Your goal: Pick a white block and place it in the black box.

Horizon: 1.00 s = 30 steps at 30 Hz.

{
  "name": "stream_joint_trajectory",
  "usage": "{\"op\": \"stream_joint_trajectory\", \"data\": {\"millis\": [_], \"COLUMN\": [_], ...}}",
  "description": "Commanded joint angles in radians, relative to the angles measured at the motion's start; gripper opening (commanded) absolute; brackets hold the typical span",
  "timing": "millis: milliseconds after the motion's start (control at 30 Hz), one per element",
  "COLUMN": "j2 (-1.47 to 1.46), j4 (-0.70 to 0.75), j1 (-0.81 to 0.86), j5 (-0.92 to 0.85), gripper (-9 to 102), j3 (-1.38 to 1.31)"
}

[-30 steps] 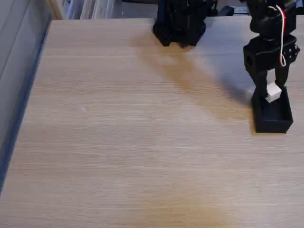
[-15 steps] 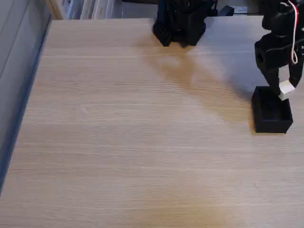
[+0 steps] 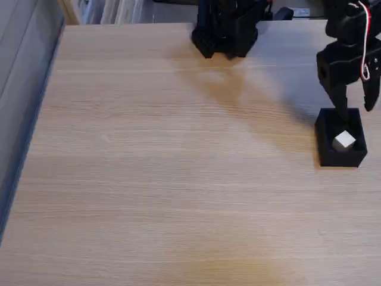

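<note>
The fixed view looked down at a slant from the near edge of the wooden surface (image 3: 166, 179), facing the arm's base (image 3: 225, 30) at the far edge, from moderate distance.

The white block (image 3: 344, 142) shows pale against the matte black box (image 3: 340, 157). The desk (image 3: 166, 167) is light wood with fine horizontal grain. The tool (image 3: 356, 106) is black, trailing red and white wires.

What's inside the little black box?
A small white block sits inside the black box, resting on its floor. The open hand hangs above it. The box's near wall hides the front part of the floor.
</note>
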Motion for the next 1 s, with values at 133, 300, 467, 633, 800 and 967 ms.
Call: {"op": "stream_joint_trajectory", "data": {"millis": [133,300,467,633,800,967], "j2": [0.192,0.380,0.623,0.900,1.184,1.345], "j4": [-0.002,0.009,0.025,0.075,0.181,0.213], "j1": [0.048,0.124,0.238,0.365,0.479,0.565], "j5": [-0.029,-0.064,-0.120,-0.233,-0.359,-0.385], "gripper": [9,0,0,0,0,0], "j3": [0.121,0.302,0.522,0.778,1.032,1.206]}}
